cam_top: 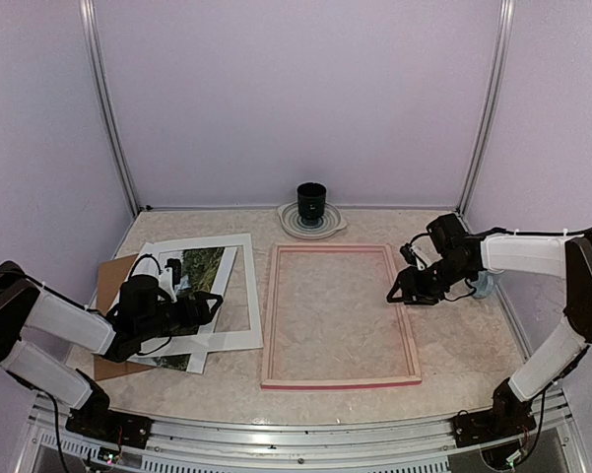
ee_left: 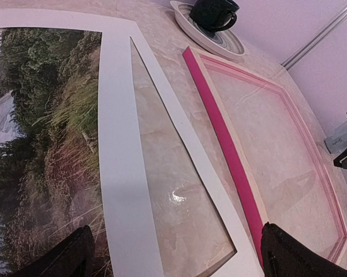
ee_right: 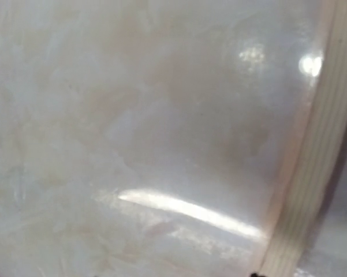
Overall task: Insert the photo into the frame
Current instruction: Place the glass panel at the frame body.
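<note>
1. Top external view: the frame (cam_top: 341,379) lies flat in the middle of the picture on the marbled table (cam_top: 463,345). Its pale wooden back faces up, pink shows along its lower edge, and the table top shows through its opening.
2. The photo (cam_top: 199,268) lies at centre left, apart from the frame's left rim. It overlaps the white mat board (cam_top: 234,340) at a slant, but which of the two is on top is unclear. A brown board (cam_top: 113,276) sticks out from beneath them toward the left.
3. The left gripper (cam_top: 214,307) hangs over the photo and mat board. In the left wrist view its black fingertips (ee_left: 75,257) sit at the two lower corners, spread wide apart and gripping nothing. The photo's white margin and the mat board lie below them.
4. The right gripper (cam_top: 399,293) is at centre right, at the frame's right rim; contact cannot be judged. Its jaws are partly open. The right wrist view gives only blurred table and a pale ridged strip (ee_right: 303,190) down its right side.
5. A black cup (cam_top: 311,197) stands on a ringed plate (cam_top: 288,225) at upper centre, just above the frame's top rim.
</note>
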You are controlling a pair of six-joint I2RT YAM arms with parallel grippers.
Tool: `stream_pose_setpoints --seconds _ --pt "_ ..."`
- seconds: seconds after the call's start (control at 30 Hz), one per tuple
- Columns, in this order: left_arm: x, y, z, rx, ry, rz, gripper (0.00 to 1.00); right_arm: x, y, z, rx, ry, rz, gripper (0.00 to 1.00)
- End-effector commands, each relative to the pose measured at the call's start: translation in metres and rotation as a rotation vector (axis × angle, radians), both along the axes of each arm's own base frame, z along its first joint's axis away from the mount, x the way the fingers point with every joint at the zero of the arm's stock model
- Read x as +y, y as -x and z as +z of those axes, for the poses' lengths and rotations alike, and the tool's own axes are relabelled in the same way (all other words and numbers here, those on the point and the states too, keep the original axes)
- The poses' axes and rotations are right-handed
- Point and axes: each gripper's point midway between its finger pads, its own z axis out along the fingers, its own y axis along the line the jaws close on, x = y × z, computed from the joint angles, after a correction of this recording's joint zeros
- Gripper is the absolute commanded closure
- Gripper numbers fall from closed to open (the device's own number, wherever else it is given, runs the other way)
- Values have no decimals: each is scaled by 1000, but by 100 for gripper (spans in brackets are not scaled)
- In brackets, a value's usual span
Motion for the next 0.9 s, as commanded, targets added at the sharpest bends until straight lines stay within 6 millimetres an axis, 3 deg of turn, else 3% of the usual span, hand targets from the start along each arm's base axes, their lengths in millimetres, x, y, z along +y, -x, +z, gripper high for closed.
stream_pose_setpoints --seconds 0.0,0.3,0.47,0.87 --pt "1 -2 4 -19 11 3 1 -8 -8 15 -57 32 -16 43" --pt "1 -2 3 -18 13 3 1 -25 -19 14 -105 124 -78 41" --pt "1 -2 3 -17 15 2 1 -43 -37 16 -167 219 -163 41" --pt "0 -2 2 -13 15 -3 1 -55 -87 3 -231 335 -268 41"
